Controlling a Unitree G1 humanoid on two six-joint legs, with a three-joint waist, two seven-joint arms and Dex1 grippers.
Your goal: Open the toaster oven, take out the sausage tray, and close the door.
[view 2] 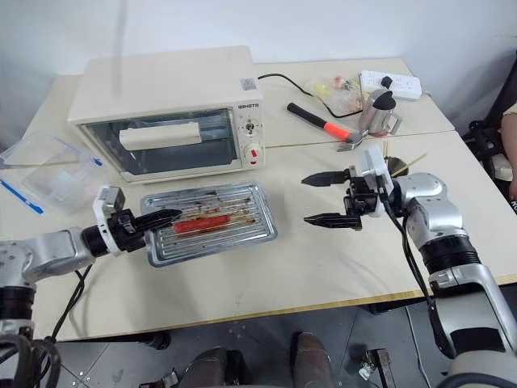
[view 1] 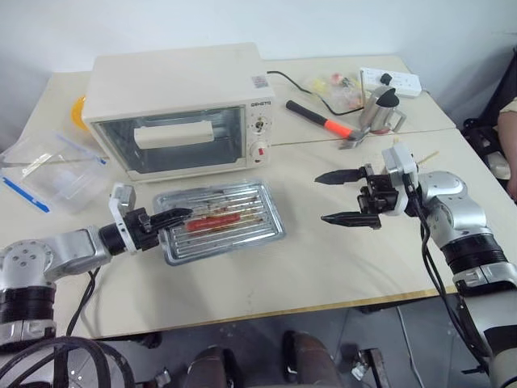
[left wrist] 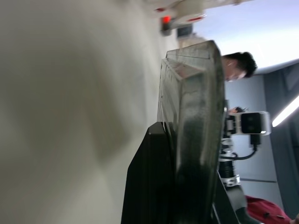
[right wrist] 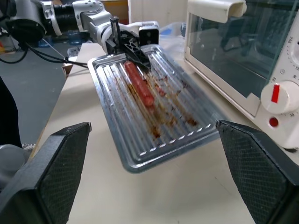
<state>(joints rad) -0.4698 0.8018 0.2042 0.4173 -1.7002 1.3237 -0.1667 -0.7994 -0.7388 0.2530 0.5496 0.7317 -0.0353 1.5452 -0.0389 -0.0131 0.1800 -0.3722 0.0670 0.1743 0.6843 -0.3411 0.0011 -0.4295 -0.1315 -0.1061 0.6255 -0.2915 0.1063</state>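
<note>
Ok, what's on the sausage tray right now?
One red sausage lies on the sausage tray, among brown grease streaks. The left gripper clamps the tray's edge, and its fingers hide that corner.

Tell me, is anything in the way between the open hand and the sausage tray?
No. Only bare table lies between the open right hand and the sausage tray. The left hand grips the tray's far end.

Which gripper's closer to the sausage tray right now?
Left. The left gripper is shut on the sausage tray, clamping the rim at its left end. The right gripper hangs past the tray's other end, jaws open, clear of it.
</note>
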